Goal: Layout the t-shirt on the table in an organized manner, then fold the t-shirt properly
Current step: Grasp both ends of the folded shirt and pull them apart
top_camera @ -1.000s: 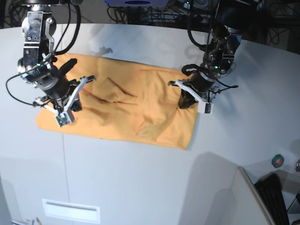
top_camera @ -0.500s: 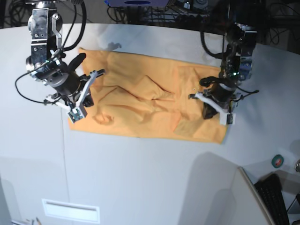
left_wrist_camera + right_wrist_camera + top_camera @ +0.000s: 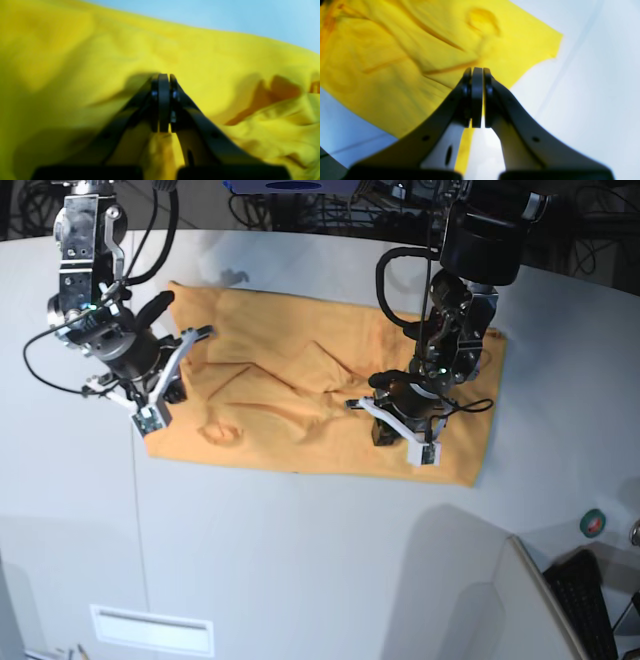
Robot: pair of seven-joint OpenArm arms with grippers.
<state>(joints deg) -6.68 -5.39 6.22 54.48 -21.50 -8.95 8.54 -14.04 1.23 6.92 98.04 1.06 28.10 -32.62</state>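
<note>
overall, the t-shirt (image 3: 300, 400) lies rumpled — orange — both end effectors closed, gripping nothing.

No readable text anywhere, orange t-shirt (image 3: 300, 400) showing only plain creased cloth with no script in sight, pale tabletop (image 3: 300, 560) unmarked, small round green thing at the lower right edge too small to read

Soft, matt orange cloth t-shirt (image 3: 300, 405), creased and rumpled, lies on a smooth, pale bench (image 3: 300, 560) with a faint sheen. Both tools look like matt black plastic.
</note>
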